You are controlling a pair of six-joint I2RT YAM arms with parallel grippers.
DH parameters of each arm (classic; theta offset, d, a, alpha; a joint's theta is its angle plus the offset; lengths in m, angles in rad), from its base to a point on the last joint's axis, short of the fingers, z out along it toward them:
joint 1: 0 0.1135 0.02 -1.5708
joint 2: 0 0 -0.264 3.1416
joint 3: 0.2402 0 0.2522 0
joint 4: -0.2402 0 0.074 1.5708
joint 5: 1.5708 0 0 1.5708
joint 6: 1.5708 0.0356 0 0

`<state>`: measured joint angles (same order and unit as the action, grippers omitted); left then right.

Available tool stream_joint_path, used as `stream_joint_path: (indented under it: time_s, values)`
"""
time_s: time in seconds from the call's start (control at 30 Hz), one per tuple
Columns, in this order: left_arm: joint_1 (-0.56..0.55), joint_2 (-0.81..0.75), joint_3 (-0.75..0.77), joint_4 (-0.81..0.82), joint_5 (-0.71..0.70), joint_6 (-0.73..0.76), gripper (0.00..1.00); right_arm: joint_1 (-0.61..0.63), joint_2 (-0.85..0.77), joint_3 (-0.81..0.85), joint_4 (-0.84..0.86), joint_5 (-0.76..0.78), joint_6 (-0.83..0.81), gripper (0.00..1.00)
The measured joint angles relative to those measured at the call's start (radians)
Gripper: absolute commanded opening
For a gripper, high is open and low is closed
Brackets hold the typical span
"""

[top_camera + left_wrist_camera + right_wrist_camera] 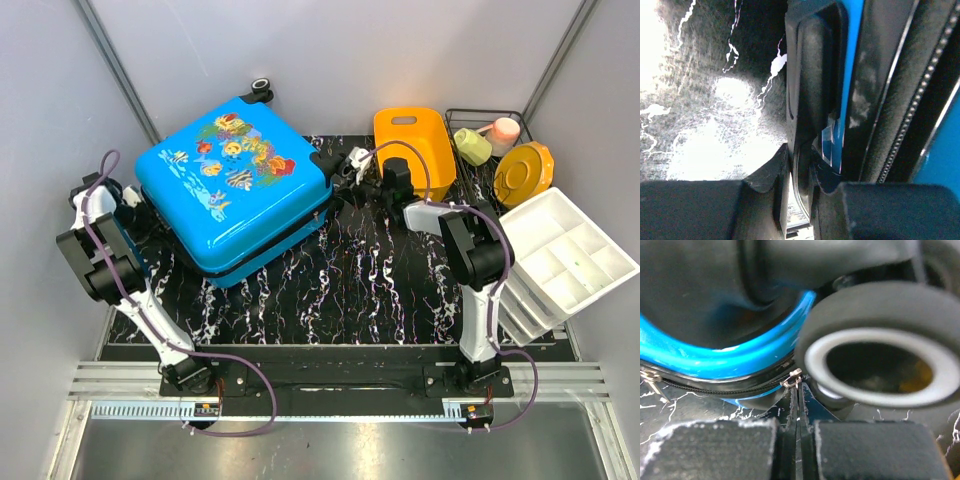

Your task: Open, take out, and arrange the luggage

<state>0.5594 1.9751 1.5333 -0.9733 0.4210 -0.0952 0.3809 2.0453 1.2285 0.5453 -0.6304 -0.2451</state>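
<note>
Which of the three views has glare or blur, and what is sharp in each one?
Top external: even light, all sharp, the luggage included. Left wrist: the table is burnt out white by glare on the left; the luggage's edge is fairly clear. Right wrist: the wheel is too near and blurred; the zipper pull at the jaws' tips is sharp.

Luggage [232, 190] left of basket [415, 135]; tray [565, 250] before rack [481, 111], perhaps touching.

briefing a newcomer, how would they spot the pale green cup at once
From the bright blue hard-shell suitcase, go right past the orange plastic basket to the black wire rack. The pale green cup sits at its left end, the only green thing beside a pink cup and a round yellow dish.
</note>
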Motion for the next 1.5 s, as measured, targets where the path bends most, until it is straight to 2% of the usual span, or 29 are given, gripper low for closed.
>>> stream_joint_path:
  time_s: [0.17,0.33,0.67,0.87,0.93,1.0,1.13,1.23,1.3,1.33,1.5]
  values:
    - [-0.002,0.066,0.100,-0.053,0.002,0.033,0.00,-0.031,0.100,0.114,0.015,-0.119,-0.006,0.00]
    - [-0.008,0.116,0.175,-0.102,0.005,0.078,0.00,-0.045,0.175,0.162,0.123,-0.203,0.052,0.00]
    - [-0.034,0.169,0.274,-0.153,-0.018,0.193,0.00,-0.076,0.337,0.296,0.349,-0.407,0.426,0.00]
    - [-0.057,0.178,0.292,-0.115,-0.017,0.223,0.00,-0.077,0.455,0.460,0.392,-0.472,0.579,0.00]
    - [-0.065,0.181,0.298,-0.097,-0.014,0.233,0.03,-0.074,0.466,0.473,0.412,-0.483,0.611,0.00]
    - [-0.070,0.182,0.298,-0.081,-0.012,0.240,0.11,-0.072,0.466,0.464,0.432,-0.490,0.637,0.00]
    - [-0.077,0.182,0.298,-0.053,0.006,0.267,0.56,-0.071,0.405,0.309,0.513,-0.440,0.670,0.00]
    - [-0.078,0.182,0.299,0.004,0.002,0.286,0.71,-0.072,0.313,0.146,0.542,-0.395,0.676,0.00]
    - [-0.080,0.180,0.299,0.036,0.005,0.278,0.77,-0.073,0.257,0.063,0.547,-0.371,0.672,0.00]
    - [-0.080,0.179,0.299,0.046,0.010,0.274,0.84,-0.073,0.238,0.036,0.547,-0.365,0.668,0.00]
    - [-0.056,0.111,0.257,0.068,0.047,0.258,0.86,-0.060,0.142,-0.105,0.540,-0.303,0.641,0.00]
